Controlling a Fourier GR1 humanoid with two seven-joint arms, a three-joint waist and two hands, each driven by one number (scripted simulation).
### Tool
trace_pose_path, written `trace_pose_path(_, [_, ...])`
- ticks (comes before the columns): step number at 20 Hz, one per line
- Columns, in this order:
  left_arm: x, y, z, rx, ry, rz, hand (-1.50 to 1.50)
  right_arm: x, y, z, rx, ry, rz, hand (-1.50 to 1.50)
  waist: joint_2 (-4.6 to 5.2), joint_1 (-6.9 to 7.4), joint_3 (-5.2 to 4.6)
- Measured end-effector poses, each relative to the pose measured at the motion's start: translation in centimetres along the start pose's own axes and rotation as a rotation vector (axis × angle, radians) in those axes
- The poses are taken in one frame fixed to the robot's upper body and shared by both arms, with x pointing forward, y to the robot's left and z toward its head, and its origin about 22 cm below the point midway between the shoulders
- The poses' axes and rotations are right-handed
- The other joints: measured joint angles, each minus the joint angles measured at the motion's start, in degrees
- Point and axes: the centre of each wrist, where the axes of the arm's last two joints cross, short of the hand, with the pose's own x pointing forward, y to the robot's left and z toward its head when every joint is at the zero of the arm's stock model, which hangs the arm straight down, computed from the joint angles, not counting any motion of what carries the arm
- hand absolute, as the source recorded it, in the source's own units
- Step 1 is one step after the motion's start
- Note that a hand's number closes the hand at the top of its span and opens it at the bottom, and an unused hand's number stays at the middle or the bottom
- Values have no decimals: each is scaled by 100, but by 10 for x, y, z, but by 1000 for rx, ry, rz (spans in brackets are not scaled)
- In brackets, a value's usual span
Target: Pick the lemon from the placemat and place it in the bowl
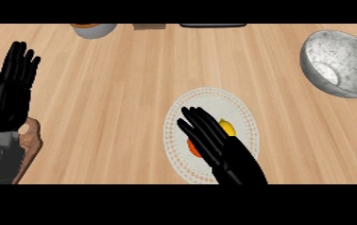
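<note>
Hovering: right robot hand (213,141) fingers straight | lemon (227,126) half hidden | bowl (333,63) cut off

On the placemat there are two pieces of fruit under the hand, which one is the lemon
The yellow one, the lemon, peeking out right of the right hand fingers. The other, an orange fruit, shows at the hand's left, nearer the robot.
</note>
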Motion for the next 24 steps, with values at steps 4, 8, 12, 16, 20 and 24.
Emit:
trace_pose_path(4, [0,1,-3,13,-1,2,0,20,-36,4,57,96,136,-150,-2,-55,-7])
trace_pose_path(8, [2,3,-1,11,-5,-2,0,34,-59,11,209,221,282,-150,-5,-14,-13])
trace_pose_path(12, [5,-3,-3,-6,-8,5,0,52,-80,10,357,313,378,-150,21,39,-13])
trace_pose_path(16, [7,-6,-6,-7,-12,4,0,60,-90,5,493,375,451,-150,41,88,-6])
trace_pose_path(20, [4,-1,-8,-13,-14,10,0,62,-96,-5,545,390,439,-150,51,104,-1])
trace_pose_path(24, [3,-6,-8,-13,-14,12,0,53,-94,-14,568,416,447,-150,55,109,5])
